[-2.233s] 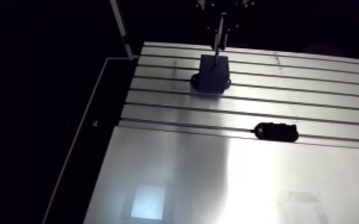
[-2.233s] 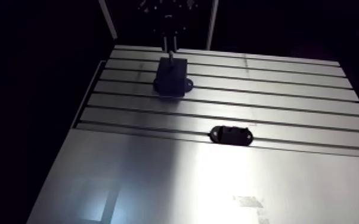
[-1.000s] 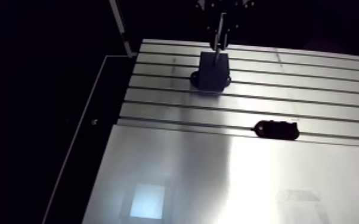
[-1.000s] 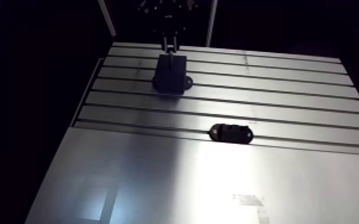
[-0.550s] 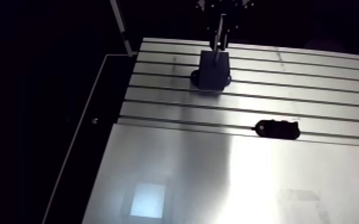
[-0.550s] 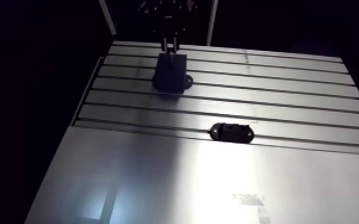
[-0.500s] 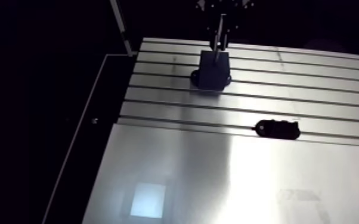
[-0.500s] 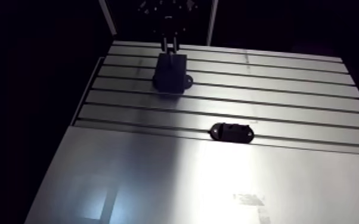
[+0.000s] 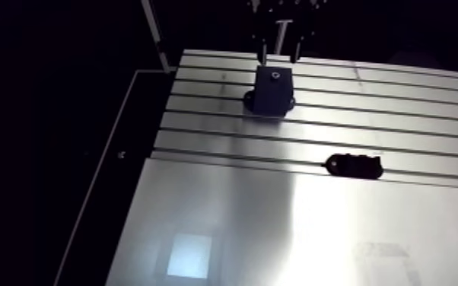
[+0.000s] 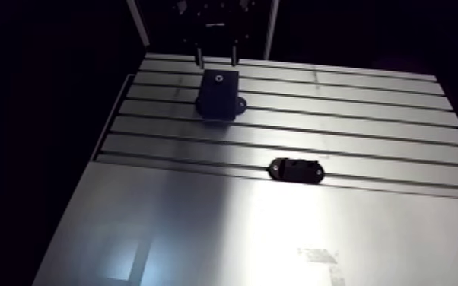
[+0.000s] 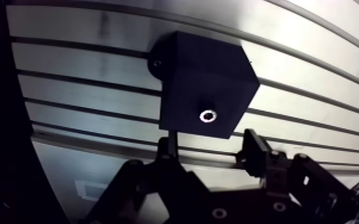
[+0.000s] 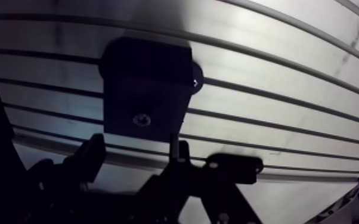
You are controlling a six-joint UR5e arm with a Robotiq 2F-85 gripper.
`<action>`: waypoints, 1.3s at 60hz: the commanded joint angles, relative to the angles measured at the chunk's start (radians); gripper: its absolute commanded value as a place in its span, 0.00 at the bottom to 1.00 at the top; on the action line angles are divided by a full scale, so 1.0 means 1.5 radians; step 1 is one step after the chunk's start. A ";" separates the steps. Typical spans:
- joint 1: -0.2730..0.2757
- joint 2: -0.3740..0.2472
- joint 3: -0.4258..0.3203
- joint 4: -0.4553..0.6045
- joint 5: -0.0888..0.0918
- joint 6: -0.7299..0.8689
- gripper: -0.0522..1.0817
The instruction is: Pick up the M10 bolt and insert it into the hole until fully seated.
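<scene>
The hand is spread wide & holds nothing. Its two dark fingers stand apart w/ bare space between them. In the arm view it hangs just above the black, box-shaped plastic block, clear of the block's top face, one finger to each side.

The M10 bolt is in the block, not in the hand. It shows as a small bright metal ring in the hole on the top face. It sits low, approx. level w/ that face, directly ahead of the gap between the fingers in the wrist view. How deep the shank goes can't be told.

The block stands upright on the slotted aluminium table, across a couple of the long slots. A small round foot pokes out at each of two opposite sides of its base.

Well apart from the block, a flat black oblong plate lies on the slotted part of the table. It is next to the edge where the smooth sheet-metal area starts.
</scene>
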State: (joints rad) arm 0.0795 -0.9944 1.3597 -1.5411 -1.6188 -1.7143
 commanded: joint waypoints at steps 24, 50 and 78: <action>-0.001 -0.064 0.027 -0.004 0.002 0.013 0.05; -0.031 -0.226 0.021 0.043 0.004 0.037 0.05; -0.071 -0.344 0.051 0.077 0.006 0.036 0.05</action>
State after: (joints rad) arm 0.0361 -1.3124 1.3903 -1.4794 -1.6133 -1.6680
